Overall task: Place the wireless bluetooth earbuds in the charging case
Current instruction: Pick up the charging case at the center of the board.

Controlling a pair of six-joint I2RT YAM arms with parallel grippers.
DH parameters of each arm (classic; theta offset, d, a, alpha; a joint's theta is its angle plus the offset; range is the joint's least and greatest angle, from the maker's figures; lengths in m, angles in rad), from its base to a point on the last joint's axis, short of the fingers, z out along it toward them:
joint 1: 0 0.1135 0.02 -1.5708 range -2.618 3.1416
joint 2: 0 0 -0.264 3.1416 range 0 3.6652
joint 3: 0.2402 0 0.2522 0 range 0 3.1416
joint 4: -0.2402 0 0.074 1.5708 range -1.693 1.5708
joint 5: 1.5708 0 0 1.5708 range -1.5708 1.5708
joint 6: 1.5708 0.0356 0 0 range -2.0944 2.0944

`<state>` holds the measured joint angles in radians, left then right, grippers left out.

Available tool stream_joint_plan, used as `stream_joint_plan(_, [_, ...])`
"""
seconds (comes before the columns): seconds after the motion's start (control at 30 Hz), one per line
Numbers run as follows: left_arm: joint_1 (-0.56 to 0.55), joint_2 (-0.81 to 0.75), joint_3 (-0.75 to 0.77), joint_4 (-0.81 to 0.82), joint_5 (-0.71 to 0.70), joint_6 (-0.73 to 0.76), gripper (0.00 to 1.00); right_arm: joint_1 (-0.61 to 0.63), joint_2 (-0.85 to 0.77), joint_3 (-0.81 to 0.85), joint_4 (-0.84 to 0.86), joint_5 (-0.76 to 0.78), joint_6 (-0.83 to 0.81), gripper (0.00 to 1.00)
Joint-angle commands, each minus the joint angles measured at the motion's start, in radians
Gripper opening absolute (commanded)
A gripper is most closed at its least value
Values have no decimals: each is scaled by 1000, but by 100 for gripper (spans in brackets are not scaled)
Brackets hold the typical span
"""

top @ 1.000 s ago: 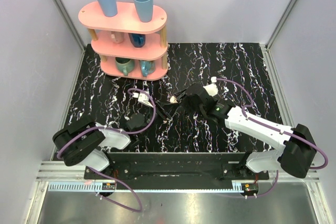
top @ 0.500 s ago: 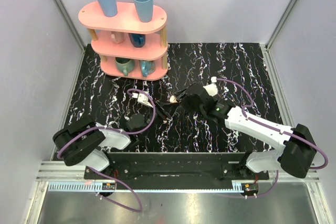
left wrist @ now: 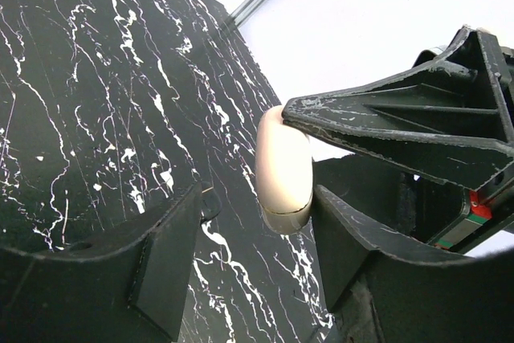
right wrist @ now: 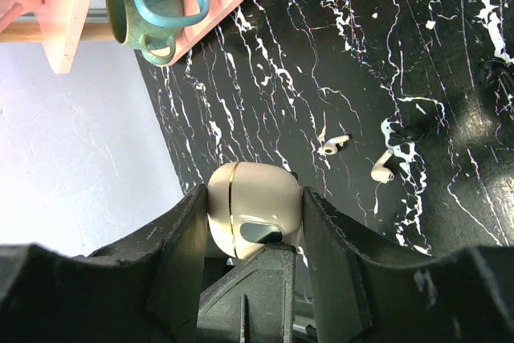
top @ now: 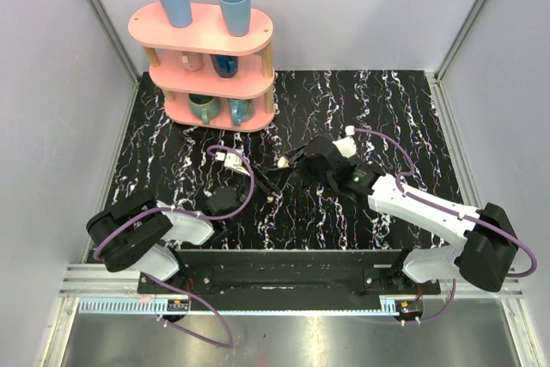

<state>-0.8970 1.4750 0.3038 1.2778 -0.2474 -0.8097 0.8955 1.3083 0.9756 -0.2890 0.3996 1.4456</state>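
The charging case [right wrist: 255, 202] is cream with a gold seam, closed, and clamped between my right gripper's [right wrist: 255, 197] fingers above the table. It is a small pale spot in the top view [top: 281, 162]. My left gripper [left wrist: 257, 198] is open; the case [left wrist: 283, 168] stands against the tip of its right finger [left wrist: 353, 234], and that finger reaches up to the case's dark notch in the right wrist view. Two cream earbuds [right wrist: 336, 144] [right wrist: 384, 168] lie on the black marble table beside the case. One shows in the top view [top: 273, 198].
A pink three-tier shelf [top: 210, 66] with blue cups and mugs stands at the back left, its mugs [right wrist: 152, 6] also in the right wrist view. Purple cables and a white connector [top: 225, 158] lie by the left arm. White walls enclose the table.
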Motion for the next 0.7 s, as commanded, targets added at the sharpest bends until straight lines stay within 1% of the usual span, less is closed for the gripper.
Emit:
stream_joint_plan(0.0, [3, -1, 20, 307, -23, 4, 59, -3, -24, 5, 21, -2, 7, 36])
stream_joint_plan(0.17, [3, 1, 32, 307, -12, 4, 58, -3, -21, 0, 25, -5, 10, 36])
stream_joint_plan(0.43, [4, 7, 43, 308, -1, 6, 58, -3, -29, -2, 25, -8, 7, 36])
stream_joint_plan(0.5, [4, 5, 43, 308, 2, 7, 56, -3, -30, -2, 25, -10, 10, 36])
stream_joint_plan(0.57, [4, 8, 43, 305, -1, 4, 57, -3, -29, -3, 25, -10, 12, 36])
stream_joint_plan(0.67, [4, 21, 46, 307, -4, -6, 52, -3, -29, -3, 25, -10, 10, 36])
